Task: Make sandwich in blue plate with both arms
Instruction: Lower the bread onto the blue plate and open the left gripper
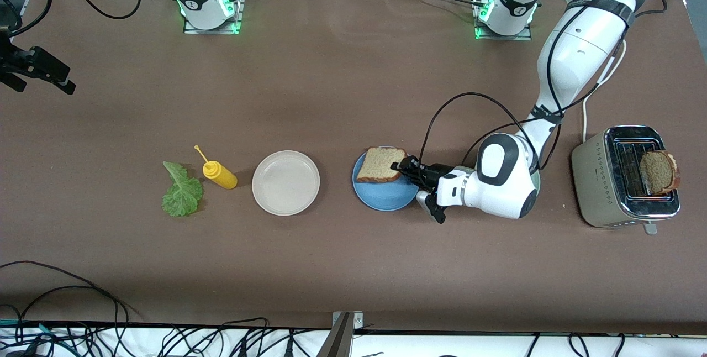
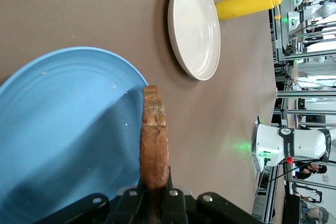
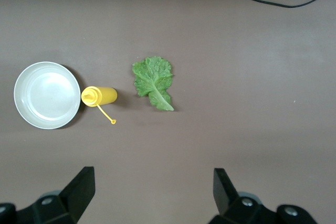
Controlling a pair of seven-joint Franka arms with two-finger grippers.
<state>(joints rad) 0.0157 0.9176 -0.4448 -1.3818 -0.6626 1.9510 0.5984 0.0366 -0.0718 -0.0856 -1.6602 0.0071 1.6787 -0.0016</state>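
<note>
- Now the left gripper (image 1: 402, 168) pinches a bread slice (image 1: 380, 164) edge-on over the blue plate (image 1: 384, 193).
- Best lower it flat, centred, before letting go.
- Right gripper (image 3: 152, 192) waits spread wide, empty, high above the table.

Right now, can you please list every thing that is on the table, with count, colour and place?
bread slice: one, brown, over the blue plate, held by the left gripper
blue plate: one, blue, beside the white plate, toward the left arm's end
white plate: one, beige-white, mid-table
mustard bottle: one, yellow, standing between white plate and lettuce
lettuce leaf: one, green, toward the right arm's end
toaster: one, silver, at the left arm's end
second bread slice: one, brown, in the toaster
left gripper: shut on the bread slice
right gripper: open, waits high over the table
</note>
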